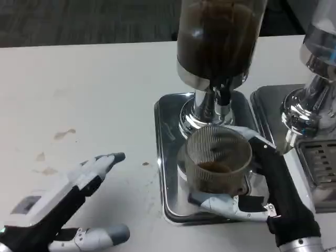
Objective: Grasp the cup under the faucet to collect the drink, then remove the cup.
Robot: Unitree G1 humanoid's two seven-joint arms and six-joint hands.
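A clear ribbed cup (218,160) is held up above the steel base tray (169,131) of a drink dispenser (218,42), directly below its black faucet (223,94). A little brown drink lies in the cup's bottom. My right hand (262,189) wraps around the cup, with fingers along its near side and its far right side. My left hand (73,205) hovers over the table at lower left, fingers apart and holding nothing.
A second dispenser (315,89) with a grated drip tray (321,163) stands at the right edge. Brown drink stains (64,134) mark the white table on the left. The dark floor lies beyond the table's far edge.
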